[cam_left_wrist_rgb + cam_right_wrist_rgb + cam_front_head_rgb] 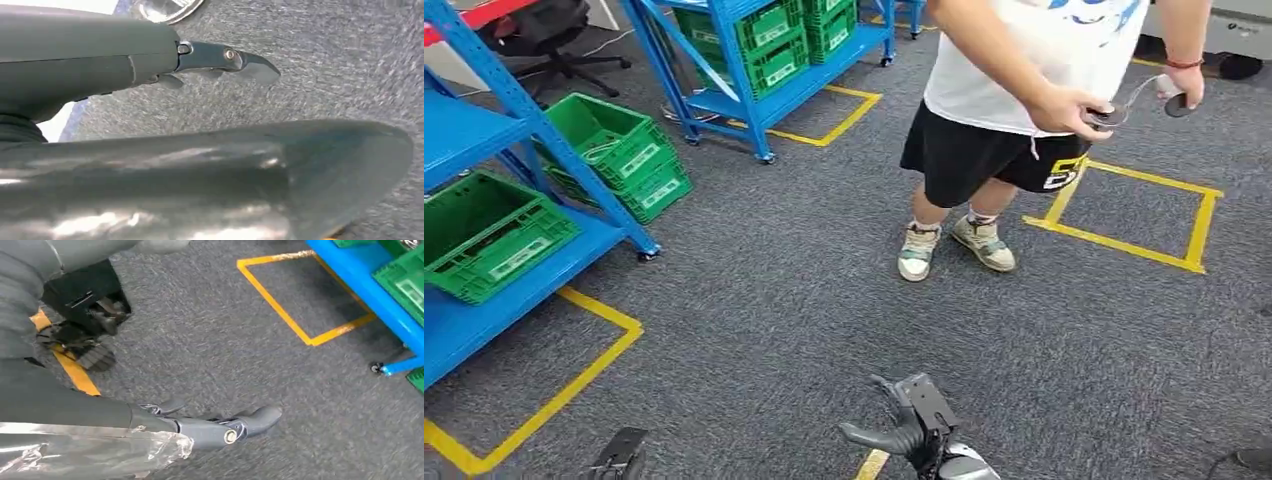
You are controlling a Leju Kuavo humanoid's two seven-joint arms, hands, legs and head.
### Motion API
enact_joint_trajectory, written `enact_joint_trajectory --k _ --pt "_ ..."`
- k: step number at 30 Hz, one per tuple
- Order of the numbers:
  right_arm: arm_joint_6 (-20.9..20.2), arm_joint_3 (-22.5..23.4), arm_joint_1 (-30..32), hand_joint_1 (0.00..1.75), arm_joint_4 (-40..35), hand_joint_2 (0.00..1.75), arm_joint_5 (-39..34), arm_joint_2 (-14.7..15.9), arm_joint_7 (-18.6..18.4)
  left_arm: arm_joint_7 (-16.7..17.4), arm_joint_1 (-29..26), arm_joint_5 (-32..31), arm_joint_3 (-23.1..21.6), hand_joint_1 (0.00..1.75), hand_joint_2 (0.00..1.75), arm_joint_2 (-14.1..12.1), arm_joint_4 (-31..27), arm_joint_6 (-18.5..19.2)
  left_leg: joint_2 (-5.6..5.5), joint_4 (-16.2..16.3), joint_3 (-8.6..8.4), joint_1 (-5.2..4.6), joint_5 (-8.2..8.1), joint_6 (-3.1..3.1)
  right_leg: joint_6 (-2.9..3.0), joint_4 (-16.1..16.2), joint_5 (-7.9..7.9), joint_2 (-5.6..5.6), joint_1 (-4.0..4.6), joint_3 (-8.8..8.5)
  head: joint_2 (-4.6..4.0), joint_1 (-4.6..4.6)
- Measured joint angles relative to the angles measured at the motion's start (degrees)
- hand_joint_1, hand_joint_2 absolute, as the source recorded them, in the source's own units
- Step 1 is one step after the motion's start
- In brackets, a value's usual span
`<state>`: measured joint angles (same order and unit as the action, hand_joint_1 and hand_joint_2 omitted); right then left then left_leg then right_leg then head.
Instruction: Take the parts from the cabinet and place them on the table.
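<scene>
Nearest, the right robot hand (pixel 914 425) hangs over grey carpet with fingers apart, holding nothing; the left robot hand (pixel 220 62) likewise. The parts presumably sit in green bins (pixel 489 235) on the blue cabinet (pixel 484 310), far left. Nothing appears delivered.

The person (pixel 1024 110) beside the yellow floor square (pixel 1139 215) is cut off above the chest by the head view's top edge. The small dark object (pixel 1114 115) in the person's hands is too small to identify. The blue rack (pixel 484 200) left of the person runs off the left edge. In the right wrist view, the clear plastic wrapping on the robot's own right forearm (pixel 210 427) is cut by the bottom edge. The left hand (pixel 220 60) is blurred, its fingers mostly hidden.
</scene>
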<state>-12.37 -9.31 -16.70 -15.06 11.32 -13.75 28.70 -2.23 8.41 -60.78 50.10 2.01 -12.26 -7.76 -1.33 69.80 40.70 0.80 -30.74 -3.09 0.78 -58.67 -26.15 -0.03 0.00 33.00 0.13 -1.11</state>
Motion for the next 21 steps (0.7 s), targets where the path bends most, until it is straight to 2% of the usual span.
enact_joint_trajectory --k 1,2,3,4,5,6,7,8,10,11,12,13,15,16,17,18,19,20,21 --pt "0.00 0.02 0.07 0.00 0.00 1.75 0.04 0.02 -0.04 0.00 0.11 0.00 0.00 0.00 0.00 0.02 0.00 0.00 0.19 3.60 1.66 0.00 -1.13 -0.06 0.06 0.00 -0.03 -0.61 0.06 0.03 0.00 -0.02" --pt "-0.04 0.02 0.07 0.00 0.00 1.75 0.20 0.00 -0.04 -0.02 0.08 0.02 -0.02 0.00 0.00 0.04 0.00 0.04 0.35 4.61 2.11 0.00 -0.89 -0.08 0.07 0.00 -0.04 -1.14 0.09 0.02 0.00 -0.02" --pt "-0.07 0.02 -0.03 0.00 0.00 1.75 0.42 0.00 -0.04 -0.31 0.09 0.28 -0.02 0.00 0.00 0.09 0.00 0.28 0.42 3.03 1.20 0.00 0.63 -0.05 0.06 0.00 -0.05 -1.61 0.09 0.02 0.00 -0.04" --pt "-0.07 0.02 -0.22 0.00 0.00 1.75 0.52 0.00 -0.07 -0.44 0.25 0.44 -0.02 0.00 0.00 0.13 0.00 0.44 0.62 -0.61 -0.74 0.01 2.83 0.02 0.03 -0.01 -0.06 -2.10 0.09 -0.01 0.00 -0.02" --pt "-0.11 0.02 -0.51 0.00 -0.02 1.75 0.59 0.00 -0.07 -0.50 0.57 0.46 -0.02 0.00 0.00 0.15 0.00 0.74 1.30 -5.69 -3.55 0.00 5.27 0.13 0.00 -0.01 -0.08 -2.63 0.08 -0.09 0.00 -0.04" --pt "-0.20 0.02 -0.84 0.00 -0.04 1.75 0.74 0.00 -0.07 -0.50 0.96 0.44 -0.04 0.00 0.00 0.22 0.00 1.20 3.36 -10.53 -6.36 -0.12 6.97 0.28 -0.22 -0.02 -0.17 -3.12 0.22 -0.23 0.00 -0.04" --pt "-0.28 0.02 -1.08 0.00 -0.18 1.75 0.79 0.00 -0.04 -0.46 1.58 0.39 -0.11 0.00 0.00 0.42 0.00 1.53 4.51 -13.26 -7.58 -0.62 6.40 0.29 -0.66 -0.41 -0.42 -3.55 0.78 -0.01 0.00 -0.20" --pt "-0.26 0.02 -1.31 0.00 -0.24 1.75 0.79 0.00 -0.33 -0.42 1.99 0.39 -0.13 0.00 0.00 0.63 0.00 1.75 3.96 -13.06 -7.23 -0.46 6.51 0.96 -0.88 -0.21 -0.38 -4.04 0.85 0.01 0.02 0.00" --pt "-0.15 0.02 -1.37 0.00 -0.24 1.75 0.85 -0.02 -0.96 -0.33 1.78 0.44 -0.11 0.00 0.00 0.92 0.00 2.08 3.06 -13.09 -7.02 -0.71 6.42 1.42 -1.31 0.02 -0.36 -4.87 0.71 -0.38 0.00 0.04" --pt "-0.04 0.02 -1.34 0.00 -0.28 1.75 0.81 -0.02 -1.35 -0.33 1.61 0.59 -0.11 0.00 0.00 1.05 0.00 2.08 2.60 -13.29 -7.13 -0.54 6.63 1.93 -1.75 -0.02 -0.57 -5.15 0.62 -0.51 0.00 -0.13" --pt "0.11 0.02 -1.30 0.00 -0.31 1.75 0.65 0.02 -1.53 -0.31 1.46 0.81 -0.11 0.00 0.00 1.29 0.00 2.08 2.32 -13.42 -7.27 -0.24 6.75 2.21 -2.29 -0.87 -1.27 -3.08 0.44 0.12 0.00 0.13" --pt "0.11 0.02 -1.26 0.00 -0.31 1.75 0.57 0.04 -1.62 -0.26 1.48 0.87 -0.09 0.00 0.00 1.42 0.00 2.05 1.90 -13.42 -7.26 -0.13 6.78 2.58 -2.50 -3.35 -2.95 -1.51 0.34 1.22 0.00 0.35" --pt "0.11 0.02 -0.84 0.00 -0.31 1.75 0.52 0.24 -1.79 -0.28 1.48 0.87 -0.09 0.00 0.00 1.46 0.00 1.99 0.98 -13.41 -7.18 -0.07 6.76 2.86 -2.76 -12.84 -7.20 -0.40 0.22 5.70 0.00 0.46" --pt "0.11 0.04 -0.53 0.00 -0.31 1.75 0.50 0.33 -1.84 -0.28 1.37 0.90 -0.09 0.00 0.00 1.49 0.00 1.99 0.47 -13.41 -7.19 -0.10 6.74 2.90 -2.83 -16.81 -8.53 -0.29 0.21 7.71 0.00 0.44" --pt "0.13 0.02 -0.24 0.00 -0.31 1.75 0.50 0.39 -1.86 -0.28 1.18 0.92 -0.07 0.00 0.00 1.55 0.00 1.99 -0.08 -13.40 -7.21 -0.10 6.74 2.89 -2.87 -18.61 -8.56 -0.23 0.21 8.87 0.00 0.42" --pt "0.13 0.02 -0.11 0.00 -0.31 1.75 0.48 0.44 -1.92 -0.28 1.01 0.94 -0.07 0.00 0.00 1.60 0.00 1.99 -0.71 -13.36 -7.24 -0.06 6.74 2.89 -2.84 -17.38 -7.11 -0.21 0.21 8.55 0.00 0.44" --pt "0.13 0.02 -0.12 0.00 -0.31 1.75 0.46 0.46 -1.92 -0.28 0.89 0.94 -0.07 0.00 0.00 1.75 0.00 2.01 -1.39 -13.33 -7.30 0.00 6.73 2.86 -2.78 -13.66 -4.59 -0.07 0.09 6.93 0.00 0.44" --pt "0.15 0.02 -0.18 0.00 -0.31 1.75 0.48 0.46 -1.92 -0.22 0.88 0.94 -0.07 0.00 0.00 1.86 0.00 1.99 -2.05 -13.30 -7.41 0.15 6.69 2.67 -2.74 -8.22 -1.72 0.47 -0.11 4.35 0.00 0.42" --pt "0.13 0.04 -0.20 0.00 -0.31 1.75 0.50 0.46 -1.95 -0.13 0.89 0.96 -0.07 0.00 0.00 1.90 0.00 1.99 -2.40 -13.26 -7.47 0.24 6.66 2.52 -2.83 -4.92 -0.23 1.23 -0.30 2.69 0.00 0.42"
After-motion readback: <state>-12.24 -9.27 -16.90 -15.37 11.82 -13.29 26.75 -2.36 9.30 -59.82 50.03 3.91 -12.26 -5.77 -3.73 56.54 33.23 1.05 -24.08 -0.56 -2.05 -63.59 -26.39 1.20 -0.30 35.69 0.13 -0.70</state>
